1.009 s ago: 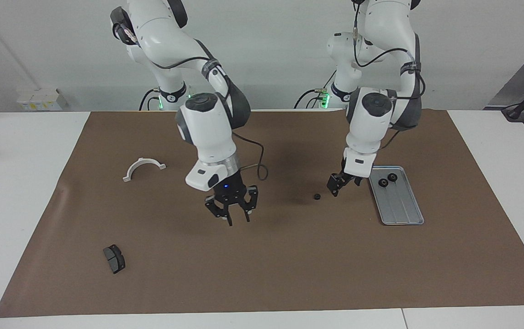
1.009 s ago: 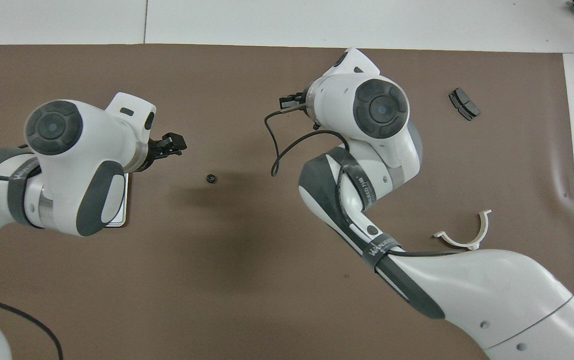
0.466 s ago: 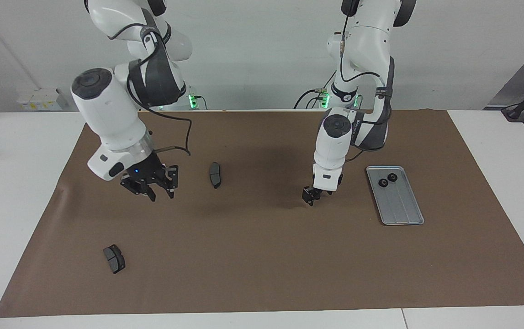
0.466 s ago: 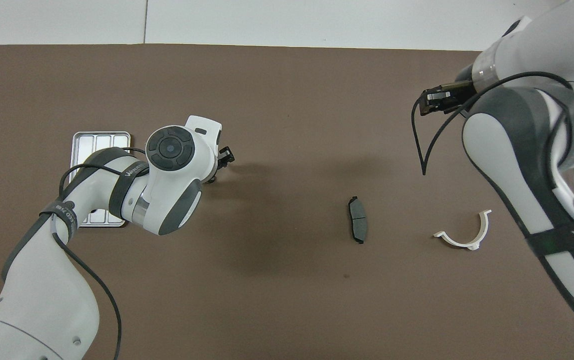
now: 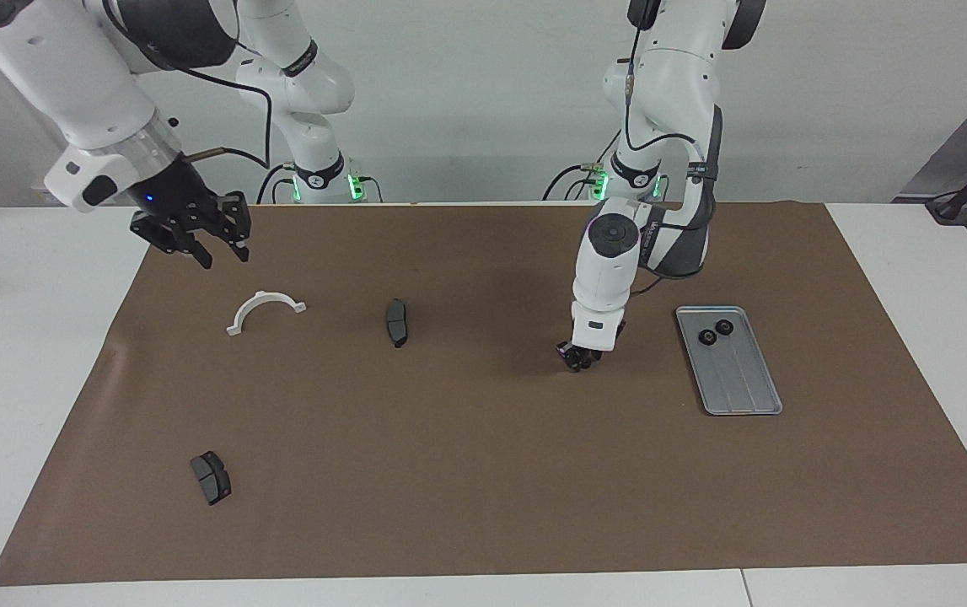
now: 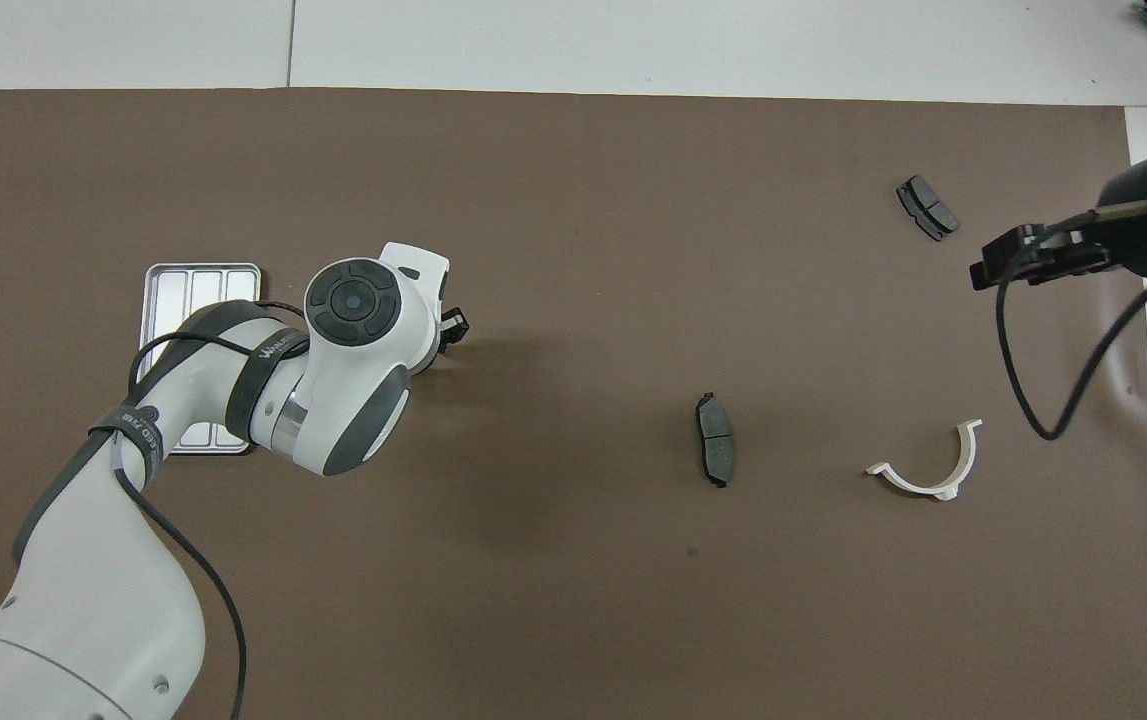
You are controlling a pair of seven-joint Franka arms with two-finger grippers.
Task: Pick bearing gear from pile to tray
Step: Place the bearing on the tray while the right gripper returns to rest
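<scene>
In the facing view, the left gripper [image 5: 577, 360] is down at the brown mat [image 5: 483, 472], its tip at the surface just beside the tray [image 5: 740, 379], which lies toward the left arm's end of the table. Its arm stands almost straight up over that spot, which we take as the pose for a pick from above. Whether it has closed on anything we cannot tell, as the tip is too dark and small. Two gears [image 5: 706, 337] already lie side by side in the tray, at the end nearer the robots. We see no loose gear on the mat, so we judge that any gear being picked is hidden at that tip. The right gripper [image 5: 226, 257] hangs high over the right arm's end of the mat with its fingertips apart and nothing between them. We think it waits out of the way. A white curved bracket [image 5: 265, 309] lies on the mat with a brake pad [image 5: 397, 322] beside it, and a second brake pad [image 5: 211, 477] lies farther from the robots

In the overhead view, the left arm covers much of the tray [image 6: 198, 285], so the gears there are hidden, and the left gripper [image 6: 451, 330] pokes out from under the wrist next to the tray. The brake pad [image 6: 714, 439], the bracket [image 6: 928, 470] and the second brake pad [image 6: 928, 208] lie well apart from it, and the right gripper [image 6: 983, 272] shows at the mat's edge, carrying nothing
</scene>
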